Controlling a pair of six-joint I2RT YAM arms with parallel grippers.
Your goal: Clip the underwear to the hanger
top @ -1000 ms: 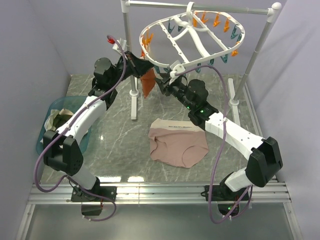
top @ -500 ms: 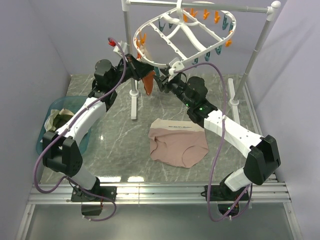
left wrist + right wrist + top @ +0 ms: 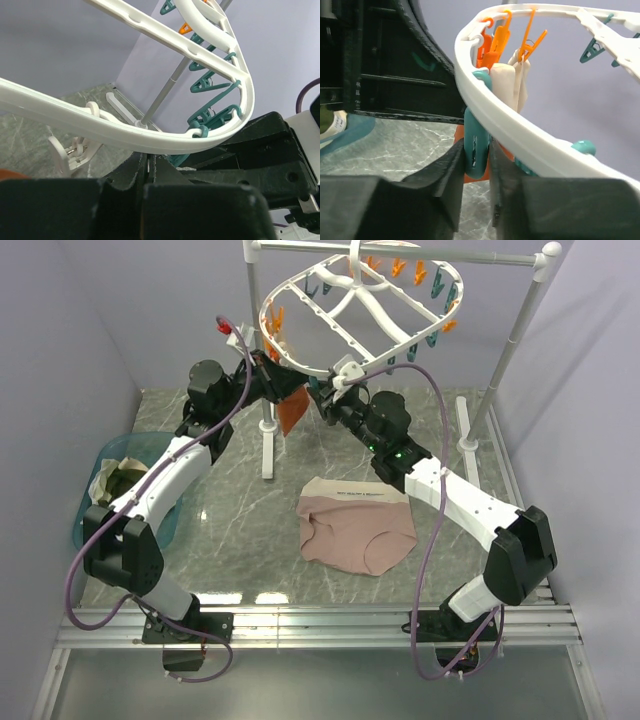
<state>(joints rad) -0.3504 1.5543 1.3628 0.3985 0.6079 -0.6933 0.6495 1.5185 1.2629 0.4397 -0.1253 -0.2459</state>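
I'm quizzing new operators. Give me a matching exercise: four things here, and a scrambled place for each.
1 pale pink cloth underwear
2 rust-orange cloth garment
3 teal plastic peg
4 teal plastic basin

A between the fingers of the right gripper
B flat on the grey marbled table
C hanging under the rim of the white oval plastic hanger
D at the table's left edge, holding cloth

Pairs: 1-B, 2-C, 3-A, 4-D

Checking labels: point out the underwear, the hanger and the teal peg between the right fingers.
underwear (image 3: 355,530), top view, middle of the cloth.
hanger (image 3: 530,140), right wrist view, white rim.
teal peg (image 3: 475,142), right wrist view, its body.
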